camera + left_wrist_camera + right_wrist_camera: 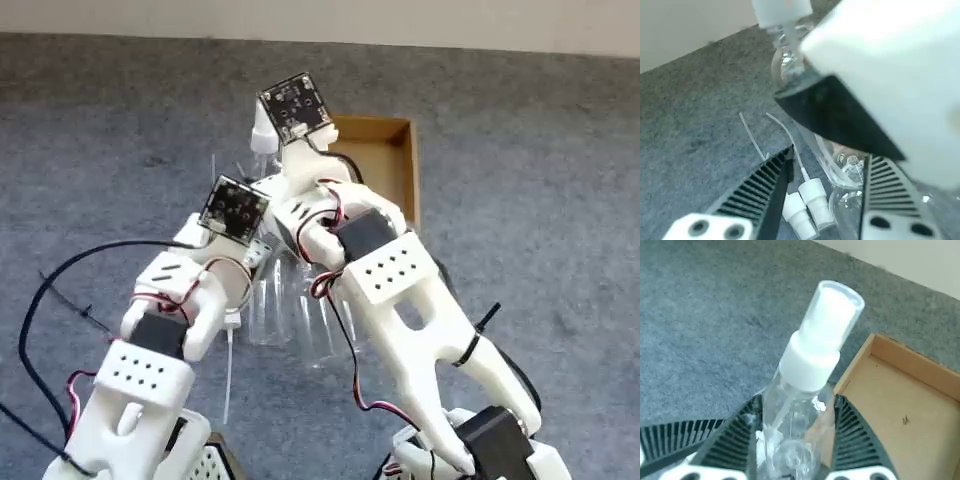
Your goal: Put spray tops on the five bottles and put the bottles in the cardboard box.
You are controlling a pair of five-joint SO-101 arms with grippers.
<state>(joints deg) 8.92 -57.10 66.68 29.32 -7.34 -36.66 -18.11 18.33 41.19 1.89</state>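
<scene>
a: which way is the cardboard box from the right gripper?

b: in the high view the box sits in the upper centre-right of the frame. the held bottle is just to its left, with its spray top close to the box's far-left corner. so i'd judge the carry to be a short shift to the right of the frame.

a: and the bottle's long axis?

b: it runs out from between the fingers, base buried in the grip and top farthest from the wrist. in the high view that points toward the top of the frame, roughly along the box's left wall, not across it.

a: what's the grip like?

b: the right gripper is pinching the bottle's body from both sides. the bottle is clear with a dip tube showing inside. the white top with its see-through cap looks seated on the neck.

a: and the left gripper?

b: it's spread wide and holds nothing. it hangs over two loose spray tops lying on the grey carpet. more clear bottles lie in the lower centre of the high view, between the two arms.

a: which arm is nearer the box?

b: the right one, clearly.
</scene>
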